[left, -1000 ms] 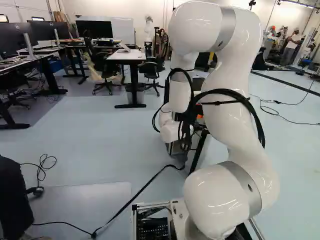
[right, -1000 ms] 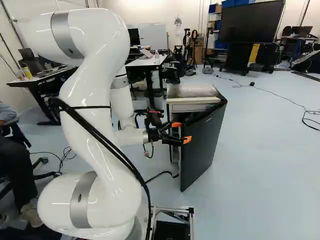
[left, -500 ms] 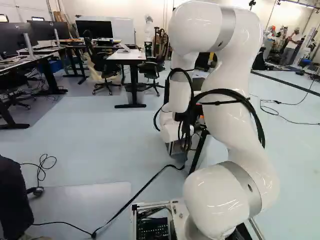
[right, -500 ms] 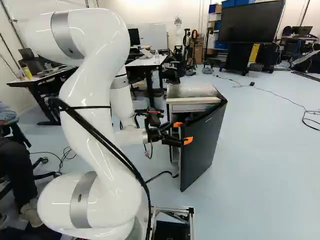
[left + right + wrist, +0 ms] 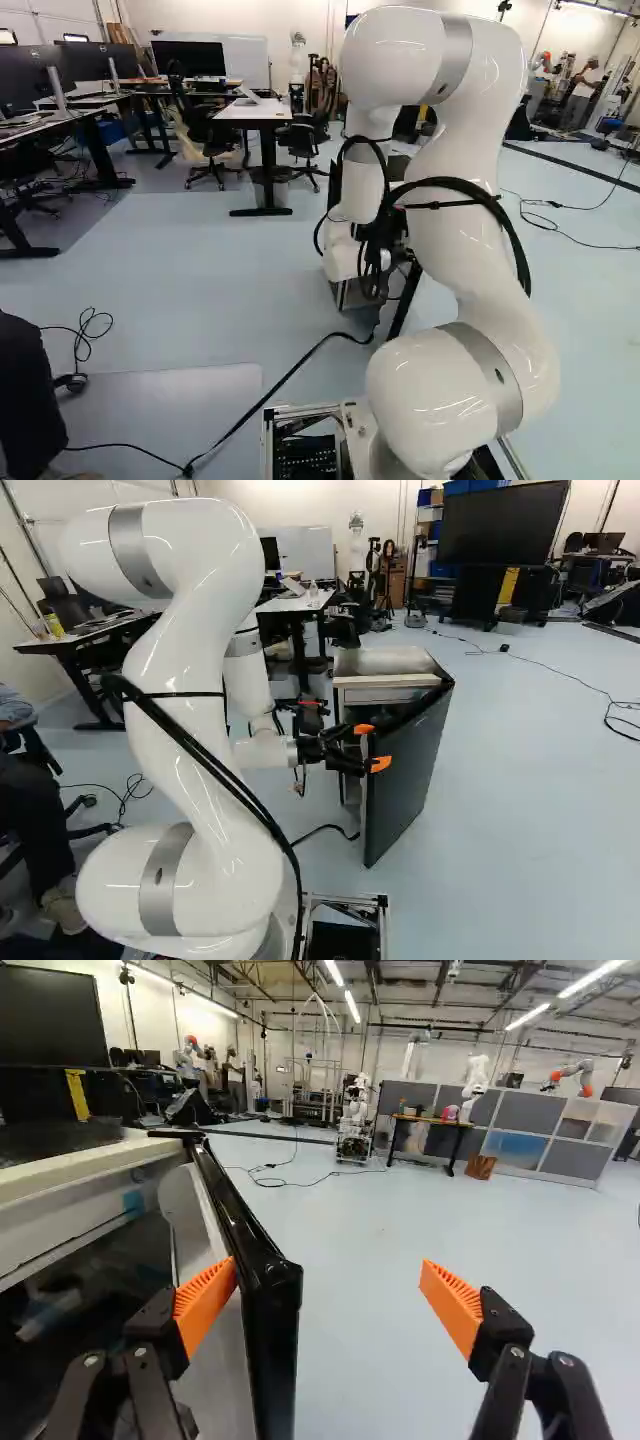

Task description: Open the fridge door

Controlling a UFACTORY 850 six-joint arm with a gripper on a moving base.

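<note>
Well, open fridge door (image 5: 408, 780) between spread fingers (image 5: 204, 1300) of tool (image 5: 373, 746).

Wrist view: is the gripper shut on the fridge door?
No, the gripper is open, and one orange pad stands well clear of the door.

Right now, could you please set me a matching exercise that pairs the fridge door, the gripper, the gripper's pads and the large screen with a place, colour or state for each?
1. Fridge door
2. Gripper
3. Pads
4. Large screen

A. Orange
B. Beyond the fridge in the right base view
C. Swung partly out
D. Fingers apart, with a black edge between them in the wrist view

Pairs: 1-C, 2-D, 3-A, 4-B
</note>
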